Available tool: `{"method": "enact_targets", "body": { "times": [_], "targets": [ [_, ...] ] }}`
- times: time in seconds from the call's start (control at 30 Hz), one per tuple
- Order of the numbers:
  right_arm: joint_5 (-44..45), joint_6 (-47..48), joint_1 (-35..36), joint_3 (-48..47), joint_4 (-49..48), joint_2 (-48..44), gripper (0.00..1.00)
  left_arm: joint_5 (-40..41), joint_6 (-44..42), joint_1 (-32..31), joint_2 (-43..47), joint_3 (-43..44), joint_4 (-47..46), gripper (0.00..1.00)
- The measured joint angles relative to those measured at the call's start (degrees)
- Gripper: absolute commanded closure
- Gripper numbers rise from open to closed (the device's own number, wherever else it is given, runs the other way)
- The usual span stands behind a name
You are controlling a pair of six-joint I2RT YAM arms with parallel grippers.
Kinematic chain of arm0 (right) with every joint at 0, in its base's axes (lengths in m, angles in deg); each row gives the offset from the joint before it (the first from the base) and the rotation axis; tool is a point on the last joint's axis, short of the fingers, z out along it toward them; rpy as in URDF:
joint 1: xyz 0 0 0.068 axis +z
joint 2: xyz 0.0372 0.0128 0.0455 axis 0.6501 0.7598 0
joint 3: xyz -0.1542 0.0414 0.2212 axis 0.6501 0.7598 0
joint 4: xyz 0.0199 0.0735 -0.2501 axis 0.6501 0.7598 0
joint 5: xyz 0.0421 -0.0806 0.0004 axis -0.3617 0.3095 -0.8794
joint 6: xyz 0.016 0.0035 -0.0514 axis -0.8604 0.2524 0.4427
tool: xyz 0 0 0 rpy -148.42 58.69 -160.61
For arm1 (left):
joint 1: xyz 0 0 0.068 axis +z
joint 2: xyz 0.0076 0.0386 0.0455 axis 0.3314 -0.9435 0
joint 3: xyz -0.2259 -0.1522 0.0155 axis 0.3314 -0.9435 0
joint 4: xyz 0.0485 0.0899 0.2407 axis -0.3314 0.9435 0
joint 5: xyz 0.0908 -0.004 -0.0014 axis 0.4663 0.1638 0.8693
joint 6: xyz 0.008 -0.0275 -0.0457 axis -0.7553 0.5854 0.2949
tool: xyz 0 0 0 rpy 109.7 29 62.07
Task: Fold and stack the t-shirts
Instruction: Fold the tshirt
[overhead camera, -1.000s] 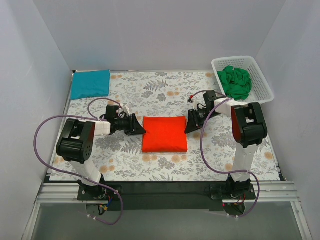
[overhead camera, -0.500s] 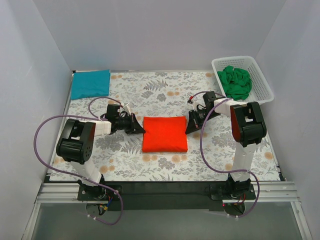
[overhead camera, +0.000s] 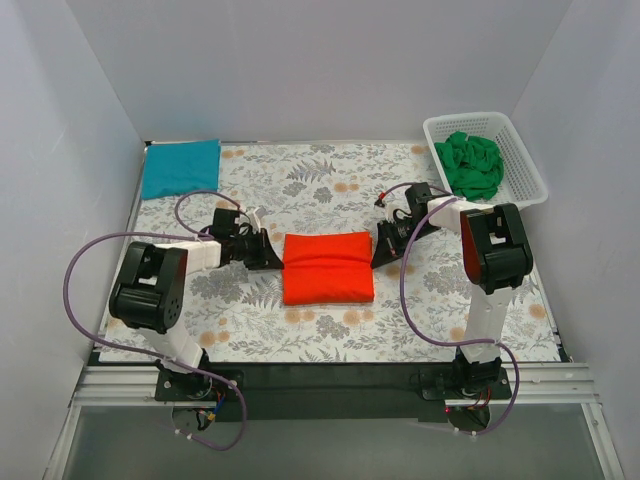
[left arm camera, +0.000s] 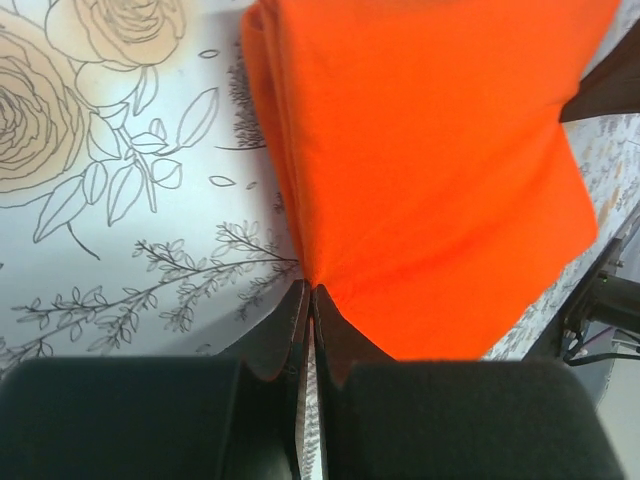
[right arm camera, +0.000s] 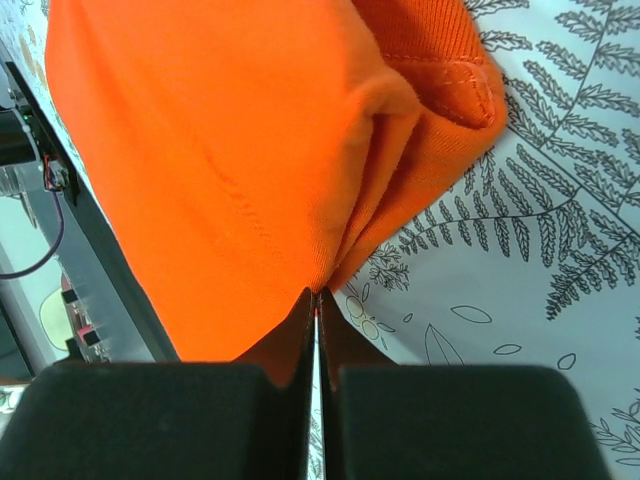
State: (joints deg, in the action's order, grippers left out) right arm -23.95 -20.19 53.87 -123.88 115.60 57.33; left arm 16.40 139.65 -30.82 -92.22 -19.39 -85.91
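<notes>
Floral cloth (overhead camera: pixel 330 185): it is being used as the work surface, and both folded shirts are being carried on it.

White basket (overhead camera: pixel 530 170): it is being kept at the far right corner, beyond the right arm, and one shirt is being held inside it.

Orange-red t-shirt (overhead camera: pixel 328 268): it is being kept folded into a rectangle at the middle of the cloth, between the two grippers. Its left and right edges are being drawn into small puckers where they are being gripped.

Teal t-shirt (overhead camera: pixel 181 167): it is being kept folded flat at the far left corner, well apart from the orange-red t-shirt.

Green t-shirt (overhead camera: pixel 470 163): it is being held as a crumpled heap inside the white basket.

Left gripper (overhead camera: pixel 275 257): its fingers (left arm camera: pixel 290 330) are being pressed together, and the left edge of the orange-red t-shirt is being pinched at their tips.

Right gripper (overhead camera: pixel 380 250): its fingers (right arm camera: pixel 345 340) are being pressed together, and the right edge of the same shirt is being pinched between them, its fabric being gathered into folds there.
</notes>
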Motion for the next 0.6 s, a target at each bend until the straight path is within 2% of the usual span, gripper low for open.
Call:
{"method": "enact_targets", "body": {
  "times": [0.17, 0.2, 0.23, 0.27, 0.33, 0.37, 0.4, 0.5, 0.6],
  "targets": [
    [0.37, 0.04, 0.15, -0.15, 0.0, 0.31, 0.99, -0.98, 0.09, 0.11, -4.09, 1.79, -0.07, 0.99],
    [0.35, 0.07, 0.2, -0.48, 0.04, 0.59, 0.99, -1.31, 0.15, 0.09, -4.31, 2.14, -0.13, 0.93],
    [0.33, 0.07, 0.2, -0.96, 0.15, 1.03, 0.92, -1.44, 0.13, 0.11, -4.37, 2.29, -0.24, 0.78],
    [0.33, 0.13, 0.2, -1.62, 0.46, 1.42, 0.75, -1.62, -0.04, 0.13, -4.35, 2.38, -0.33, 0.73],
    [0.37, 0.61, 0.17, -3.45, 1.51, 1.86, 0.6, -2.62, 0.2, 0.37, -3.67, 2.69, -0.24, 0.62],
    [0.42, 1.33, 0.17, -4.39, 2.14, 1.84, 0.49, -2.78, 0.04, 0.66, -2.93, 2.71, -0.04, 0.6],
    [0.42, 1.9, 0.15, -5.38, 2.64, 1.6, 0.46, -2.93, -0.33, 1.07, -1.84, 2.71, 0.33, 0.59],
    [0.66, 3.72, -0.17, -6.38, 3.37, -0.66, 0.43, -3.23, -1.68, 2.38, 2.97, 2.75, 0.94, 0.59],
    [-0.11, 4.13, -0.74, -7.34, 4.35, -4.2, 0.48, -5.62, -2.21, 3.21, 8.39, 2.71, -0.52, 0.59]
  ]
}}
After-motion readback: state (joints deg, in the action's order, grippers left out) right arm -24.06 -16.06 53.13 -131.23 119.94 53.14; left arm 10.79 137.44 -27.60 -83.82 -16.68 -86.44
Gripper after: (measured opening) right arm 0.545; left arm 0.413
